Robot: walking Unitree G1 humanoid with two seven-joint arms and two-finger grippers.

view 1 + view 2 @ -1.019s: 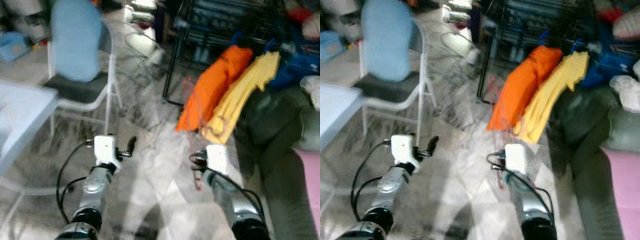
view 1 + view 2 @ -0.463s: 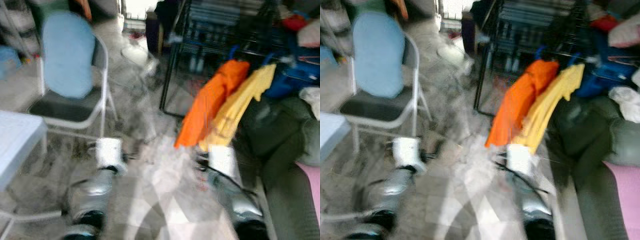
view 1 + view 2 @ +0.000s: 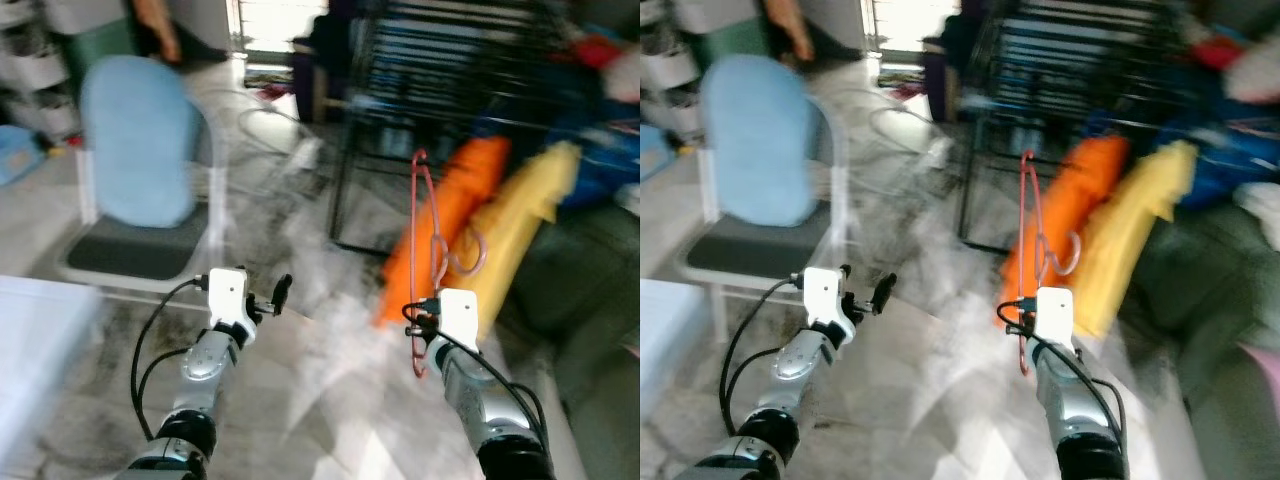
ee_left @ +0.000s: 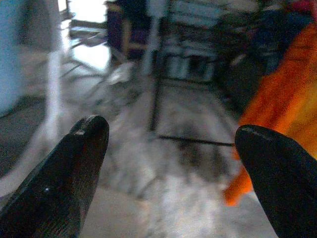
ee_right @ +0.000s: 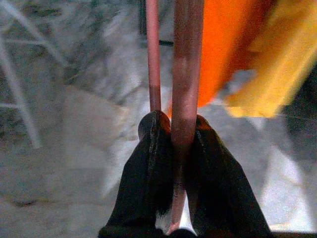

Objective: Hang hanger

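A thin pink-red hanger (image 3: 428,240) stands upright in front of me, its hook curling to the right at mid-height. My right gripper (image 5: 179,130) is shut on the hanger's bar (image 5: 187,69), which is pinched between the two black fingers (image 5: 148,168). Behind it stands a black wire rack (image 3: 440,70) with an orange garment (image 3: 455,205) and a yellow garment (image 3: 520,225) hanging off it. My left gripper (image 3: 278,295) is held out low at the left, open with nothing between its fingers (image 4: 74,168). The head views are blurred.
A white folding chair (image 3: 150,200) with a light blue backrest stands at the left. A pale blue table corner (image 3: 30,330) is at the near left. A dark sofa with a pile of clothes (image 3: 590,260) is at the right. Marbled floor lies between.
The head views have swung and tilted, so the scene has shifted. My right arm has moved, and the hanger now stands clear and upright before the orange garment.
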